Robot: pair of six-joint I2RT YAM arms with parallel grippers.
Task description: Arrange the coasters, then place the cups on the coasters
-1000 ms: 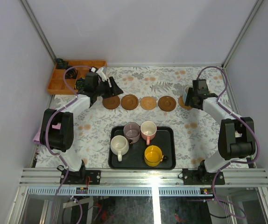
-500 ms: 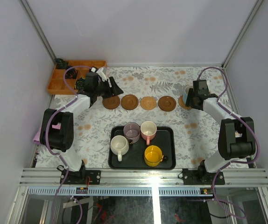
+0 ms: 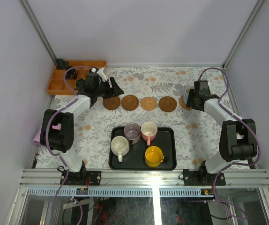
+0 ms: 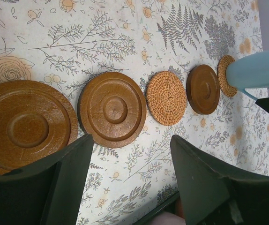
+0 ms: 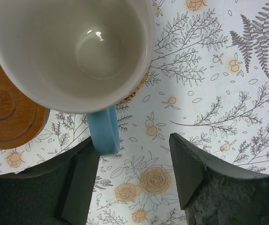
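Our left claw (image 4: 130, 140) hung with its jaws apart and empty. The first wooden coaster (image 4: 29, 124) and the second wooden coaster (image 4: 112, 108) lay just under its fingertips. We judged it had best hold off there, out of the other arm's way.

Behind both claws, toward the bases, the black tray (image 3: 170, 140) held the cream cup (image 3: 119, 145), mauve cup (image 3: 132, 132), pink cup (image 3: 149, 130) and yellow cup (image 3: 153, 155).

Our right claw (image 5: 132, 143) had its jaws apart as well and was clamped on nothing. The light blue cup (image 5: 73, 47) sat just ahead of its fingertips on the end coaster (image 4: 226, 75). Its handle (image 5: 104, 131) pointed back and ended just beside one finger; we could not tell whether they touched.

We judged the step in hand to be the parting from this cup. The claw ought to rise straight up before swinging toward the tray, lest that finger hook the handle and drag the cup off.

The two wooden discs under the left claw were glossy brown, turned with raised concentric rings. Farther ahead of that claw came a woven coaster (image 4: 166, 97), coarse and tan, then a dark coaster (image 4: 203, 89), smooth and shallowly dished. The end coaster was woven too, and we judged its rough weave would hold a mug well. The blue cup was glazed and round-walled, with a shiny pale inside and a thick looped handle.
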